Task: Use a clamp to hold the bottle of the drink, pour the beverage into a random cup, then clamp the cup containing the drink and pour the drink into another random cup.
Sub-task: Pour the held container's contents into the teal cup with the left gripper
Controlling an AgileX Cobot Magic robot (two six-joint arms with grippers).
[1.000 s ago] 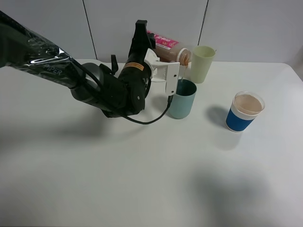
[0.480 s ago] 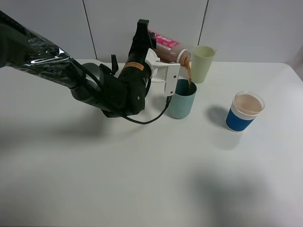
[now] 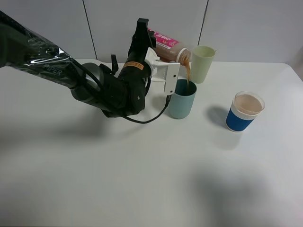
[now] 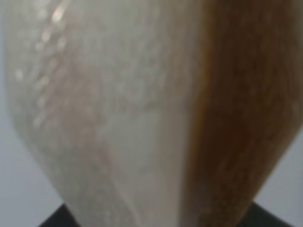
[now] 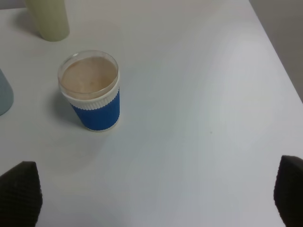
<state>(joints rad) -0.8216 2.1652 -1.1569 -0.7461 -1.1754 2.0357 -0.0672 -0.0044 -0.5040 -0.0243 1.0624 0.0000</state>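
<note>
Three cups stand on the counter [image 3: 142, 170]; only the left arm is engaged. Its left end effector [image 3: 151, 46] is clamped on the bottle [image 3: 166, 46], which is tilted mouth-down above the teal cup [image 3: 182, 101] and just beside the pale yellow-green cup [image 3: 202, 64]. A thin brown stream of the beverage [image 3: 188, 74] falls from the neck into the teal cup. The left wrist view shows only the bottle wall, with brown liquid pooled to one side.

Off to the side, the right end effector [image 5: 154, 194] is spread wide and holds nothing, with the blue-banded cup [image 5: 92, 92] in its view.

Assessment: the pour is under way. Recommend holding the neck over the cup's centre and increasing the tilt gradually as the flow thins. Avoid touching either neighbouring rim.

Risk: the stream appears to land toward the yellow-green cup's side of the opening, so a faster tilt could overshoot.
</note>
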